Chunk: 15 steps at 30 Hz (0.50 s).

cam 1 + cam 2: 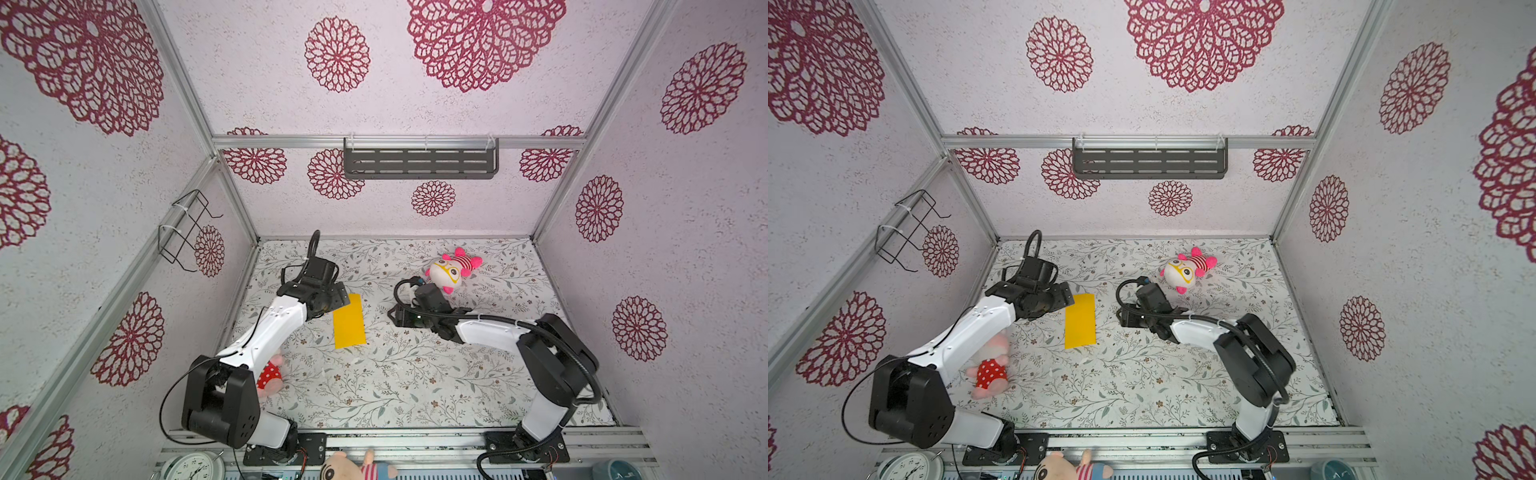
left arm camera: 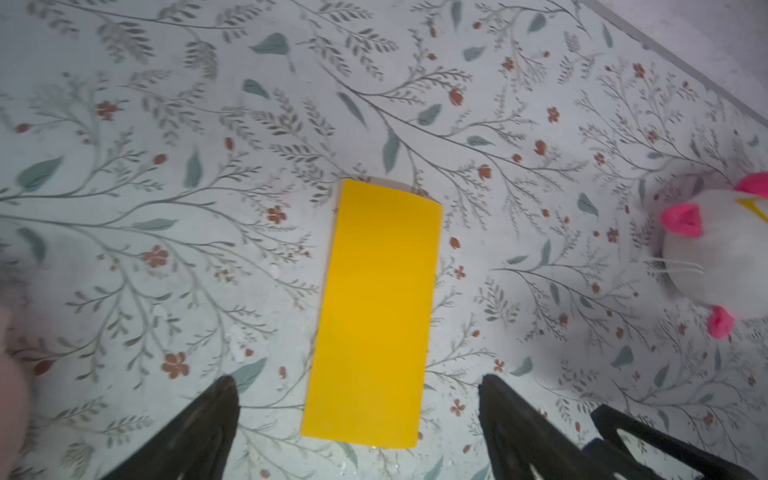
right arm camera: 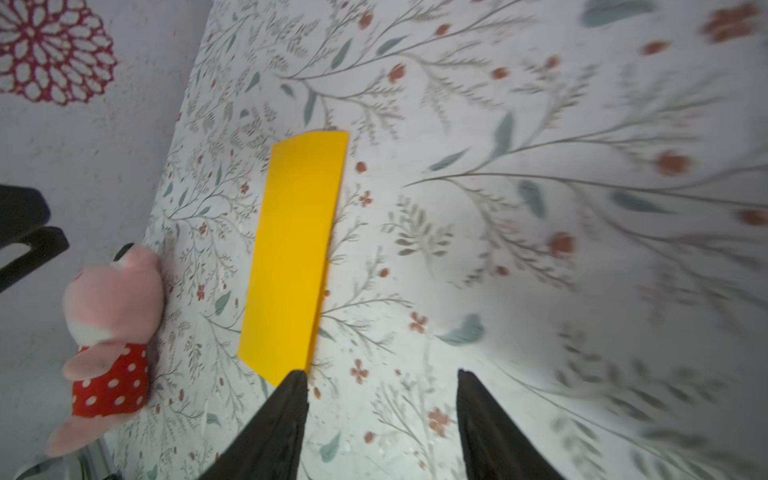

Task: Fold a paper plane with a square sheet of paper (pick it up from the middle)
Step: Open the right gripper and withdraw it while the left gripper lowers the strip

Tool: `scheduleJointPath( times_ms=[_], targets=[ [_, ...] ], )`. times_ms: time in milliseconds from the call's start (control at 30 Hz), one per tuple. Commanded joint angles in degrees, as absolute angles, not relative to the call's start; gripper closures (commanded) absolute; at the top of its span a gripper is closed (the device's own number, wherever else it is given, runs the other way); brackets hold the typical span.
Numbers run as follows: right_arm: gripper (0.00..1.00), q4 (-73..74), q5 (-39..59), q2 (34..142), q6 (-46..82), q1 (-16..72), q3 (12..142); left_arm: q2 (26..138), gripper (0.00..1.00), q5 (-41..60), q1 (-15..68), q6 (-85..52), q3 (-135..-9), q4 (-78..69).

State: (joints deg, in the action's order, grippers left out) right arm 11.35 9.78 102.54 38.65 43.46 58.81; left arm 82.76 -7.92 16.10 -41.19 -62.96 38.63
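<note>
Closest to you, at the near left of the floral-patterned table (image 1: 415, 374), a pink plush doll in a red white-dotted dress (image 1: 988, 370) is lying partly under your left arm. Farther in, the yellow-orange sheet of paper (image 1: 349, 322) is lying flat on the table, left of centre. It is folded into a long narrow rectangle with its long sides running away from you, and both top views are showing it between your two pincers. Your left pincer (image 2: 358, 379) is hanging over the sheet's far left corner with its fingers spread wide, gripping nothing. Your right pincer (image 3: 380, 372) is sitting just to the right of the sheet, fingers apart with only bare table between them. One fingertip is overlapping a corner of the sheet in its wrist view, but it is not touching. Beyond that pincer, a pink-and-white plush toy with yellow glasses (image 1: 453, 268) is lying near the back wall, well apart from the sheet.
</note>
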Motion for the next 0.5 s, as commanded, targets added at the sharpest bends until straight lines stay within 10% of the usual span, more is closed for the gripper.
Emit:
scheduleJointPath(
  times_ms=[0, 467],
  targets=[
    [0.53, 10.99, 13.45, 110.24, 40.57, 47.27, 69.94, 77.18, 0.01, -5.23, 12.14, -41.04, -57.64, 34.24],
    [0.68, 7.11, 13.91, 125.14, 46.57, 50.85, 84.42, 66.36, 0.03, -1.22, 2.94, -43.24, -49.57, 30.61]
  ],
)
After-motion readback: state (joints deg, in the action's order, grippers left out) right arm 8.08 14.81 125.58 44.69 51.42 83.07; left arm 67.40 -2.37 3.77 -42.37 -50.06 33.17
